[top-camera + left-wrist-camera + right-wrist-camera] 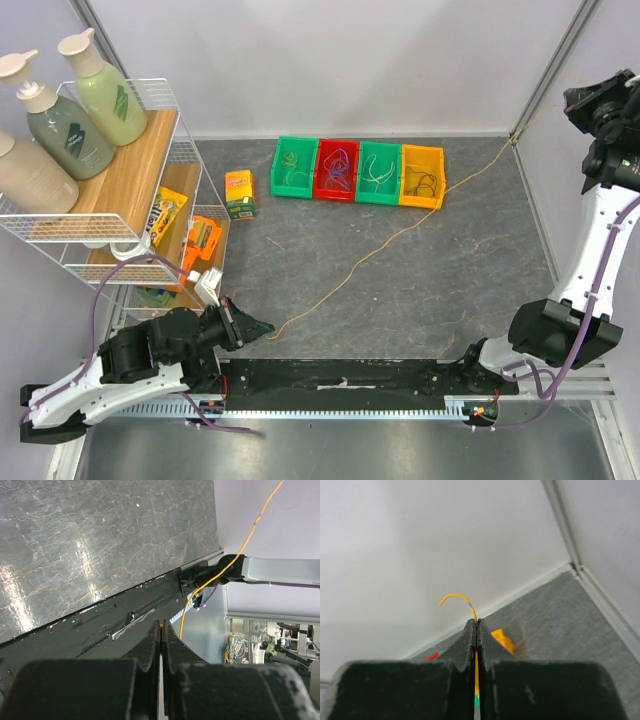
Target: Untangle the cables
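Left gripper (161, 625) and right gripper (476, 622) both clenched on your yellow cable (380, 248), stretched free across the desk (440, 290); other cables (338, 170) look sorted in bins (338, 143), so only this one's left.

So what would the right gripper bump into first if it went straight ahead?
Probably the white wall; the right gripper, shut on the yellow wire, aims at it, though depth is hard to judge.

- A yellow cable (400, 232) ran from the left gripper's (262, 328) tip to the raised right gripper (578, 100).
- Four bins (360, 193) of other cables (338, 165) sat beyond the left gripper.
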Robot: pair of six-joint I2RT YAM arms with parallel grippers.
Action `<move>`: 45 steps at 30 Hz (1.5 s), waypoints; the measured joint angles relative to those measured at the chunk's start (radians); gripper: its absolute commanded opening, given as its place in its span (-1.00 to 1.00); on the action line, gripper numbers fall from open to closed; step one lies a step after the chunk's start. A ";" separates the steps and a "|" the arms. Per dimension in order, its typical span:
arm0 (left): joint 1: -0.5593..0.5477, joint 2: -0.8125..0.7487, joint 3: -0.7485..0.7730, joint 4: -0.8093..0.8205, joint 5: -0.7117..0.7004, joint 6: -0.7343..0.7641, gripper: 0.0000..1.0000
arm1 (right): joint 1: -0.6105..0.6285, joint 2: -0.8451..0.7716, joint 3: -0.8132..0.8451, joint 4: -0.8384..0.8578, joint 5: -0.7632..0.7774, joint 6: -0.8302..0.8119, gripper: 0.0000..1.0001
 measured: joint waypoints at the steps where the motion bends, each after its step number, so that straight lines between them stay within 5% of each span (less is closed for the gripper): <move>1: 0.000 0.002 0.000 0.000 -0.002 0.000 -0.97 | 0.001 0.000 0.000 0.010 -0.022 0.010 -1.00; 21: 0.000 -0.008 0.011 -0.101 -0.052 0.000 -0.97 | -0.086 0.107 -0.061 0.318 -0.333 0.341 -1.00; 28: 0.000 -0.003 0.013 -0.100 -0.051 0.001 -0.97 | -0.051 0.126 -0.061 0.295 -0.336 0.291 -1.00; 31: 0.000 0.024 0.014 -0.078 -0.051 0.001 -0.94 | 0.061 0.085 -0.092 0.243 -0.293 0.204 -1.00; 37: 0.000 0.108 0.003 0.069 -0.044 -0.001 -0.73 | 0.476 -0.136 -0.383 0.186 -0.207 0.040 -1.00; 41: 0.000 0.123 -0.062 0.229 -0.045 -0.012 -0.13 | 0.704 -0.171 -0.487 0.163 -0.170 -0.060 -1.00; 45: 0.000 0.195 -0.090 0.346 -0.040 -0.024 0.09 | 0.847 -0.135 -0.500 0.122 -0.120 -0.140 -1.00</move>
